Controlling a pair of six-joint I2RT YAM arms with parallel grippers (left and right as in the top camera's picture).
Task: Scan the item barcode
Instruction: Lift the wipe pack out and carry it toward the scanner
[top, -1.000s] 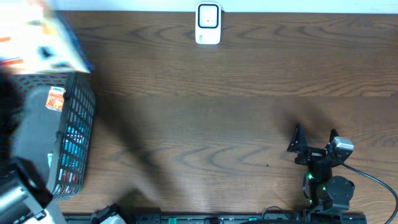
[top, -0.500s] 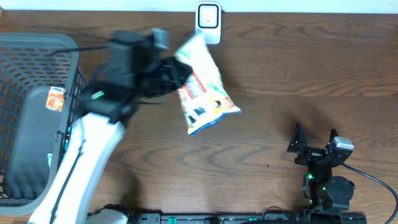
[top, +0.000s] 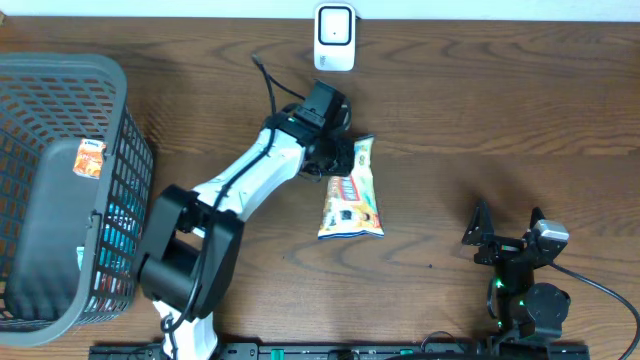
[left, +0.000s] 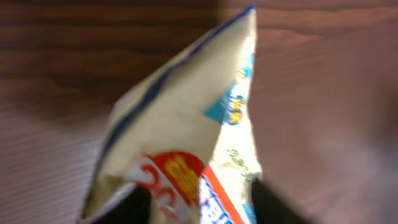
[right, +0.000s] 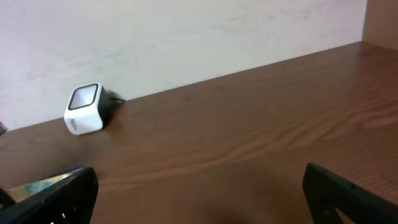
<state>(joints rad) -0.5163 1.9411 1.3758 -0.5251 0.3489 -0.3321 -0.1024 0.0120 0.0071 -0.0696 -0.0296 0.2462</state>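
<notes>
Bag (top: 352, 195) has come down since half a second ago: then it hung in the air by the scanner (top: 334, 38), now its near end is down by the table (top: 480, 110), its far end still raised at the left gripper. Left arm has swung with it, and its forearm now stretches from the near left toward the table's middle.

- Bag: over bare wood, on the near side of the scanner and apart from it. Long axis runs far to near, with the near end slightly to the right. Print is white, red and blue.
- Left gripper (top: 337, 157): at the bag's far end. Left wrist view is blurred. It shows two dark fingers (left: 140, 205) apart, with the bag's end rising between them. Cannot tell whether they press the bag or have let go.
- Scanner: white with a dark face, at the far edge near the middle, upright. Also seen in the right wrist view, far left against the wall.
- Basket (top: 100, 80): grey mesh, at the left edge, well apart from the bag. An orange-and-white packet (top: 90, 158) shows inside, with something blue lower down, too small to make out.
- Right gripper (top: 507, 222): near the front right, well apart from the bag. Jaws wide apart with nothing between them; in its own view only wood shows in the gap.
</notes>
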